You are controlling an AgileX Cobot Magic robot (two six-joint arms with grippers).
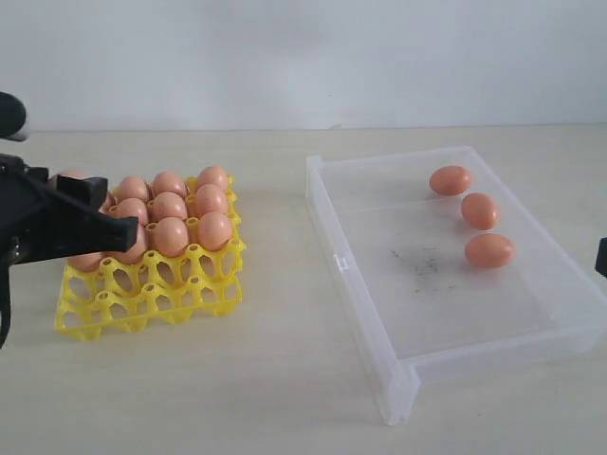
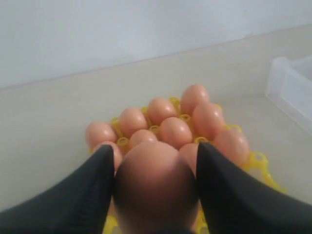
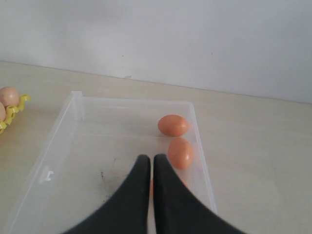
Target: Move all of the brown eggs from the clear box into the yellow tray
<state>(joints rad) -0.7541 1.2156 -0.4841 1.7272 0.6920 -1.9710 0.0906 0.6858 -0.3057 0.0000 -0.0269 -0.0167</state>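
Three brown eggs (image 1: 479, 210) lie in the clear box (image 1: 353, 275); another hangs over the yellow tray (image 1: 142, 301).
Box and tray sit apart on the tabletop (image 1: 285, 379), and more eggs fill the tray's back rows. The left fingers (image 2: 92, 195), partly open, press both sides of the held egg (image 2: 153, 185) above the tray. The right fingers (image 3: 139, 190) are pressed together, holding nothing, over the box.
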